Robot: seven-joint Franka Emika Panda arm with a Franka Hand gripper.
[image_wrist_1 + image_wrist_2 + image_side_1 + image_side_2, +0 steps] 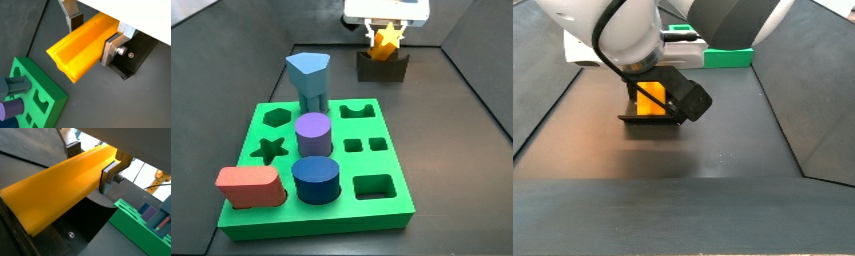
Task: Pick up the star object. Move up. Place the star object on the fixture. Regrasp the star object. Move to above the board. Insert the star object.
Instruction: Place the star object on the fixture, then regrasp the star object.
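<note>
A: Where was the star object (79, 50) found, and how was it held?

B: It was seen clamped between the silver fingers (110, 49) of the gripper (92, 34), lying roughly sideways, with its star-shaped end face turned towards the board (37, 95). In a side view the gripper (385, 33) was placed right over the fixture (382, 67), at the far end of the floor, and the peg (386, 38) appeared to sit at or just above the notch. Whether contact had been made could not be told.

A: So which step was judged to be in hand?

B: Placing on the fixture, most likely. The jaws were closed on the peg's sides, only as far apart as its thickness.

A: What was called for to do it well?

B: The peg (57, 185) had to be kept centred over the fixture (80, 225), so that it would be cradled by the curved notch and not tipped off one shoulder. A slow, straight descent was advised, and release only once the weight was borne by the block. A long overhang was seen on one side, so rolling or tilting on release was judged the main risk.
</note>
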